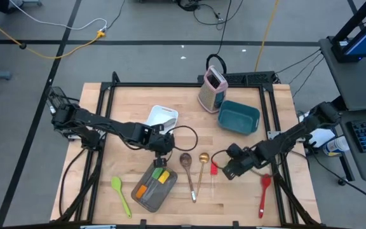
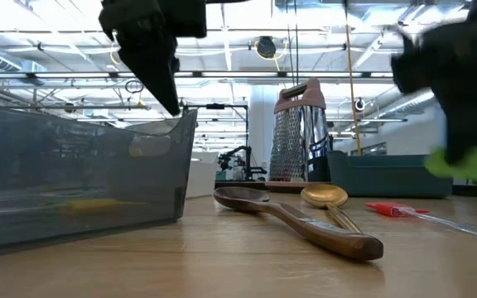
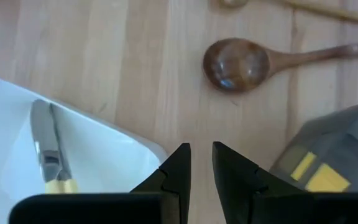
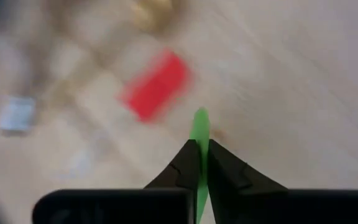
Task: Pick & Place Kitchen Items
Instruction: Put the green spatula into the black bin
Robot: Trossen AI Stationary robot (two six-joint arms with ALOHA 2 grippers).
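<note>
Wooden spoon (image 1: 187, 162) glossy brown oval bowl, right gripper (image 4: 199, 163) jaws clamped on thin green strip (image 4: 200, 127), left gripper (image 3: 201, 163) jaws slightly apart.

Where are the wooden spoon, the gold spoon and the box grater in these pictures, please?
wooden spoon (image 1: 185, 159): high view, on its bowl.
gold spoon (image 2: 325, 195): low view, on its bowl.
box grater (image 1: 212, 89): high view, on its pink-and-steel body.

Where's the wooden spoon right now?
In the high view the wooden spoon lies on the table's front middle, between the grey pan and the gold spoon.
</note>
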